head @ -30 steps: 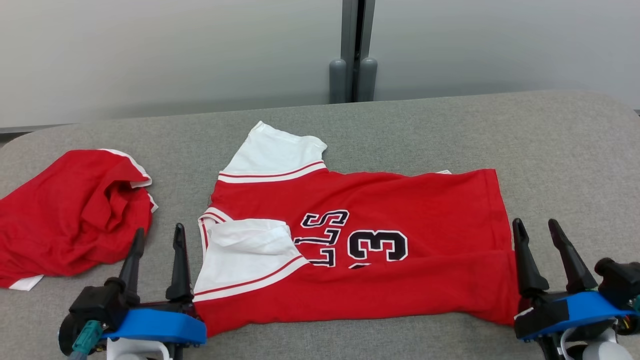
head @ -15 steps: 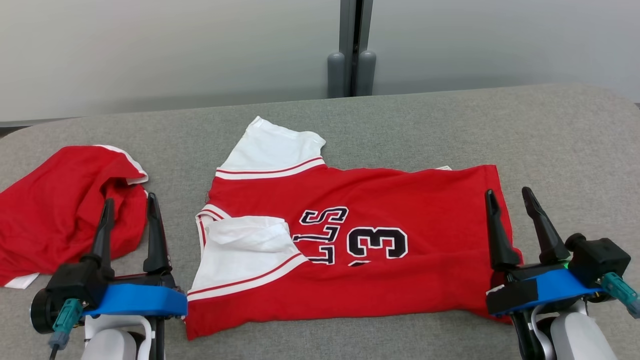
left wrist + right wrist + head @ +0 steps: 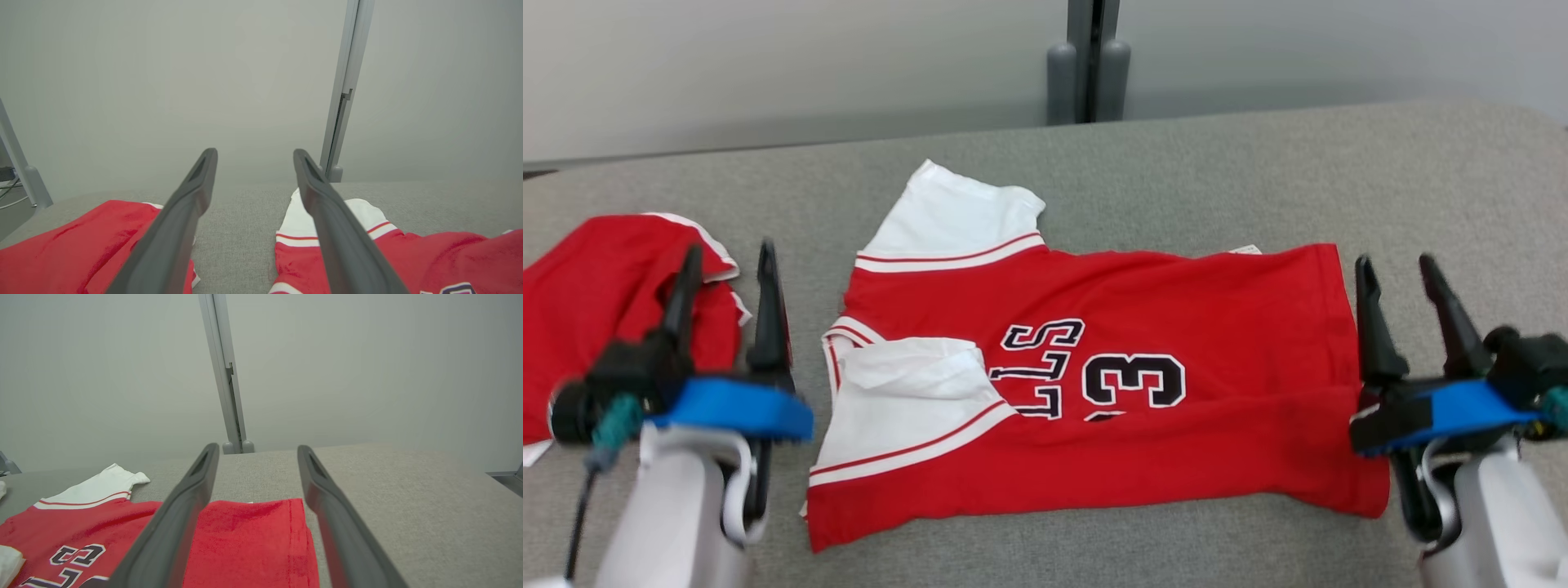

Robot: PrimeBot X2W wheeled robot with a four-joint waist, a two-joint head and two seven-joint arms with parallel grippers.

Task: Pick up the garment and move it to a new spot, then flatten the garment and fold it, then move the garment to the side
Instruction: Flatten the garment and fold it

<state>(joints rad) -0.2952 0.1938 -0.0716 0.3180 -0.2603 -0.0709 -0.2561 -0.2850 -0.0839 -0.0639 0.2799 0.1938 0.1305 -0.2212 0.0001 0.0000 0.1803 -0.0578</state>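
Observation:
The garment is a red jersey [image 3: 1176, 327] with white sleeves and black lettering, lying flat across the middle of the grey table [image 3: 1258, 171]. Its near long edge is folded over the lettering. My left gripper [image 3: 727, 255] hovers open just left of the jersey's collar end, with nothing between its fingers. My right gripper [image 3: 1398, 268] hovers open beside the jersey's right hem, also empty. In the left wrist view, the left gripper [image 3: 254, 153] points between a white sleeve [image 3: 367, 216] and another red cloth. In the right wrist view, the right gripper [image 3: 258, 448] looks over the hem [image 3: 253, 535].
A second red garment [image 3: 588, 302] lies crumpled at the table's left end, partly behind my left fingers. A grey post [image 3: 1088, 73] and a pale wall stand behind the table's far edge. Bare grey padding lies right of the jersey.
Both grippers still hover beside the jersey's ends and stay open. The left one has drifted left toward the crumpled red garment. The head camera has shifted, moving the whole picture.

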